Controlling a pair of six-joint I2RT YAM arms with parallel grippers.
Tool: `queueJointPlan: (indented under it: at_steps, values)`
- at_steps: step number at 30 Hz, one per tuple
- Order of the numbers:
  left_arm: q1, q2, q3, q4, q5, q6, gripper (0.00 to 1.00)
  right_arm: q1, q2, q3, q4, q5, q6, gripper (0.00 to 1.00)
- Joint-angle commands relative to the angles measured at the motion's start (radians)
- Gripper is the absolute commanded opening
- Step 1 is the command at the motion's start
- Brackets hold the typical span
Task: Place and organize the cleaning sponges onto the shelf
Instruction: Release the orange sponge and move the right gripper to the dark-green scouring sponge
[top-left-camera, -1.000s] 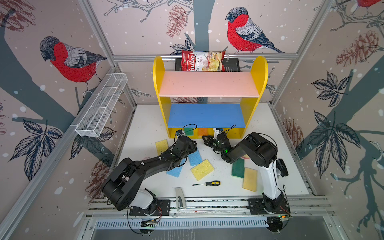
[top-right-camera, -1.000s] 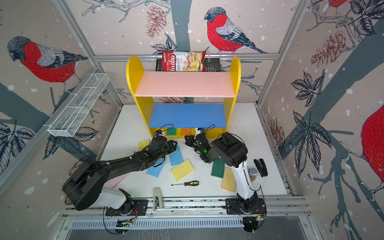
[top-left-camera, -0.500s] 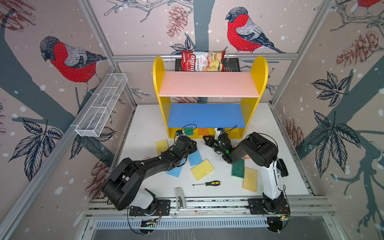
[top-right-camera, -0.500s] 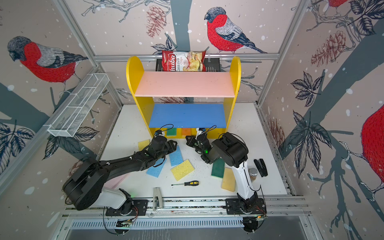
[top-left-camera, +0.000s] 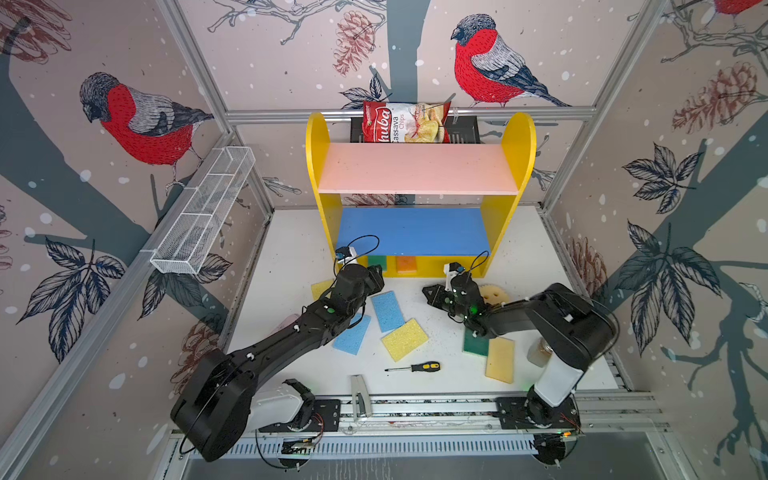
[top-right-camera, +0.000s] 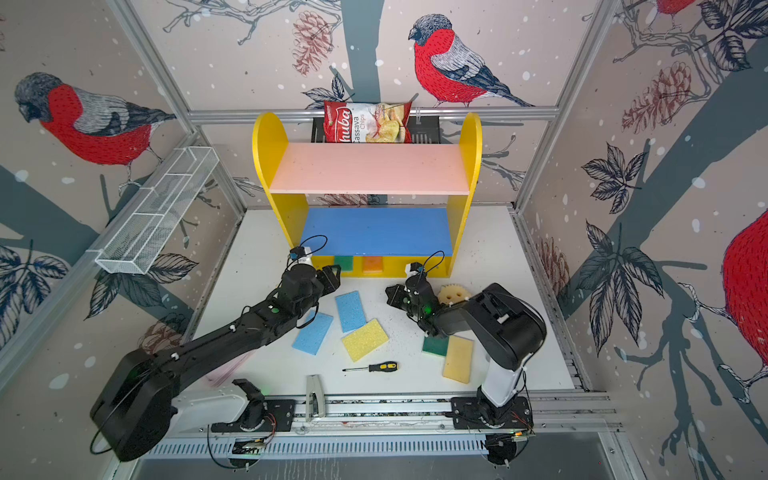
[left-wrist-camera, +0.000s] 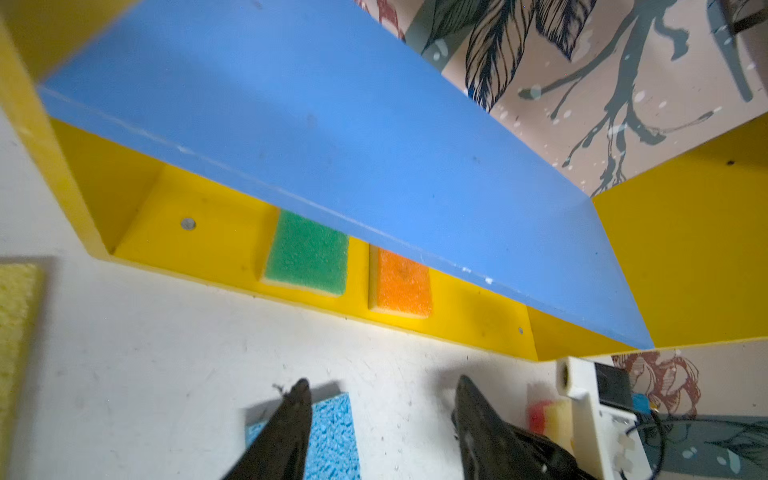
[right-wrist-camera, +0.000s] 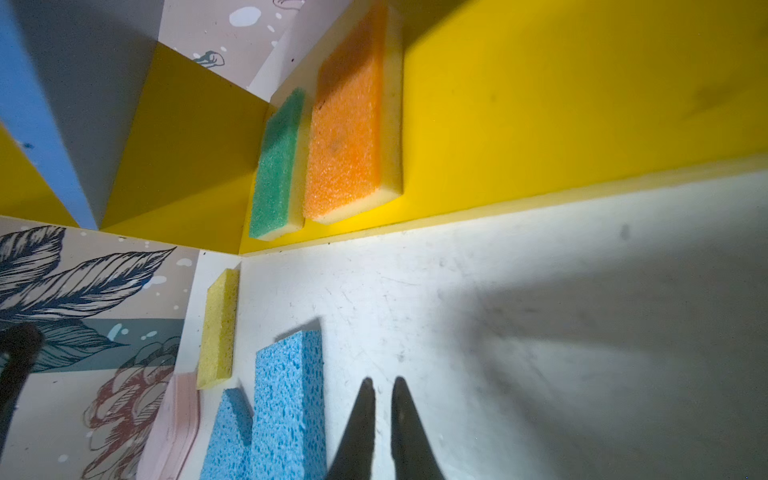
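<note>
Counting first: nine sponges, and both top views agree.
- Two on the shelf (top-left-camera: 415, 168), side by side on its yellow base under the blue board: green sponge (top-left-camera: 377, 262), orange sponge (top-left-camera: 406, 264). Pink and blue boards bare.
- Seven on the white table (top-left-camera: 291, 257): near blue sponge (top-left-camera: 387, 305), far blue sponge (top-left-camera: 352, 334), centre yellow sponge (top-left-camera: 404, 338), pale yellow sponge (top-left-camera: 322, 288) half hidden by the left arm, dark green sponge (top-left-camera: 473, 348) touching the right yellow sponge (top-left-camera: 500, 359), and one round smiley sponge (top-left-camera: 493, 294).
- Other items include one screwdriver (top-left-camera: 415, 367), one small glass jar, one chip bag (top-left-camera: 405, 123), one wire mesh tray (top-left-camera: 203, 212).

Left gripper (left-wrist-camera: 382, 382): fingers well apart, nothing between them. It sits well above the table, just in front of the shelf base, facing the green and orange sponges. In the left wrist view a corner of the far blue sponge lies under one finger; they do not touch. The pale yellow sponge lies just beside the left arm.

Right gripper (right-wrist-camera: 383, 380): fingers all but together with a thin slit between them, nothing in it. It is over bare table near the front of the shelf, between the far blue sponge and the round smiley sponge. The smiley lies just beside the wrist. The dark green sponge is partly under the right arm.

Writing: the bag reads "huba", "Cassava Chips". No other legible text.
</note>
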Motion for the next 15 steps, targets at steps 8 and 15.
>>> queueJointPlan:
  at_steps: [8,15]
  values:
    - [0.038,-0.111,0.005,-0.052,-0.134,0.077,0.63,-0.043,-0.247,-0.053,-0.424,0.223,-0.147,0.21]
    - [0.052,-0.154,0.005,-0.052,-0.178,0.096,0.65,-0.057,-0.383,-0.083,-0.614,0.319,-0.141,0.27]
